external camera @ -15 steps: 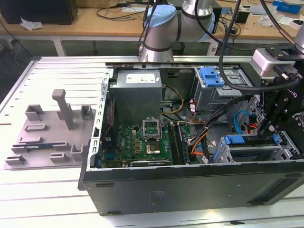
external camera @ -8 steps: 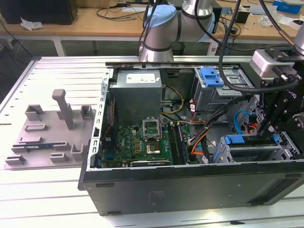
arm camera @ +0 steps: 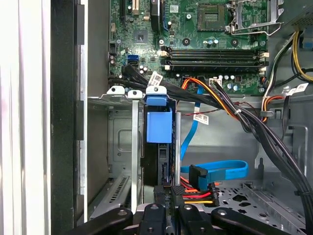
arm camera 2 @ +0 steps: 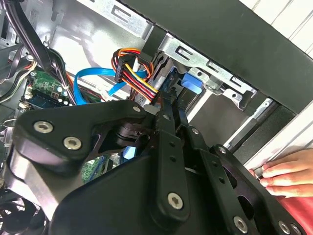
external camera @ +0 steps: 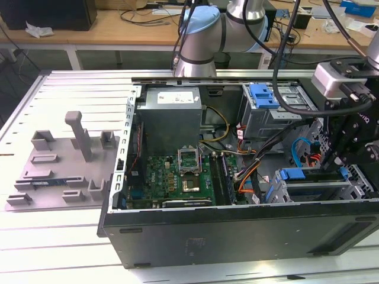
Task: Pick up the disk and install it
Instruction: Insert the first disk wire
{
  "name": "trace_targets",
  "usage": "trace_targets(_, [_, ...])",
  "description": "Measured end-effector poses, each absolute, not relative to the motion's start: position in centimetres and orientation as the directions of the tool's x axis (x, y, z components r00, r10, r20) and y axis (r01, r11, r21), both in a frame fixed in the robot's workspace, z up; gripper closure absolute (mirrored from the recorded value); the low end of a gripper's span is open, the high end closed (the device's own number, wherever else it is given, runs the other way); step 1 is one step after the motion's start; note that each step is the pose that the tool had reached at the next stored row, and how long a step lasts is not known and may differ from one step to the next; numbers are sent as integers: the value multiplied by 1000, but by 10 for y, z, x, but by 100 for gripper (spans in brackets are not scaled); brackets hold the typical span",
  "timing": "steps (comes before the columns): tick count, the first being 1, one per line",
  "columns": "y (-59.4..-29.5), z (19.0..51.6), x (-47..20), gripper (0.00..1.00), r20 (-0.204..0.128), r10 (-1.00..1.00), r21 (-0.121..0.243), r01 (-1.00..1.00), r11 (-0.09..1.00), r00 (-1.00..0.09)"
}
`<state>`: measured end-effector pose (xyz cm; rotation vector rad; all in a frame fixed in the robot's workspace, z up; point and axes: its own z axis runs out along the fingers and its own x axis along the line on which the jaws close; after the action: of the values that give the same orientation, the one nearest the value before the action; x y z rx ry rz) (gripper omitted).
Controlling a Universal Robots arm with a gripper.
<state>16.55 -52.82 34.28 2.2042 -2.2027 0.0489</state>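
The disk [arm camera: 157, 161] stands edge-on in the drive bay of the open computer case [external camera: 237, 231], between metal rails, with its blue carrier [arm camera: 159, 125] at the far end. In the exterior view the disk [external camera: 317, 190] lies in the bay at the case's right, blue carrier tab [external camera: 293, 174] showing. My gripper [arm camera: 169, 193] is right at the disk's near end, fingers pressed close together with almost no gap. In the second wrist view my gripper [arm camera 2: 172, 100] points at the blue carrier [arm camera 2: 191, 83]. Whether the fingertips pinch any part of the disk is hidden.
Blue data cable [arm camera: 220, 171] and orange-yellow power wires [arm camera 2: 132, 68] hang beside the bay. Motherboard [external camera: 183, 174], grey power supply [external camera: 172, 112] and an upper drive cage [external camera: 263, 97] sit inside the case. A person's hand [arm camera 2: 288, 171] rests on the case edge. A grey fixture plate [external camera: 59, 171] lies left.
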Motion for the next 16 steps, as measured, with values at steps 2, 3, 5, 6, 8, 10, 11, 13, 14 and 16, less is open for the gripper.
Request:
trace_targets(2, [-528, 343, 166, 83, 40, -999, -4, -1000, -1, 1])
trace_targets(3, [-528, 342, 166, 83, 40, -999, -4, -1000, -1, 1])
trace_targets(5, [-528, 342, 166, 83, 40, -999, -4, -1000, -1, 1])
trace_targets(6, [-528, 342, 166, 83, 40, -999, -4, -1000, -1, 1])
trace_targets(8, [-528, 342, 166, 83, 40, -999, -4, -1000, -1, 1])
trace_targets(10, [-528, 341, 166, 83, 40, -999, -4, -1000, -1, 1])
trace_targets(11, [-528, 341, 166, 83, 40, -999, -4, -1000, -1, 1])
trace_targets(13, [-528, 340, 166, 83, 40, -999, -4, -1000, -1, 1])
trace_targets(14, [-528, 340, 166, 83, 40, -999, -4, -1000, -1, 1])
trace_targets(16, [-528, 339, 166, 83, 40, -999, -4, -1000, -1, 1])
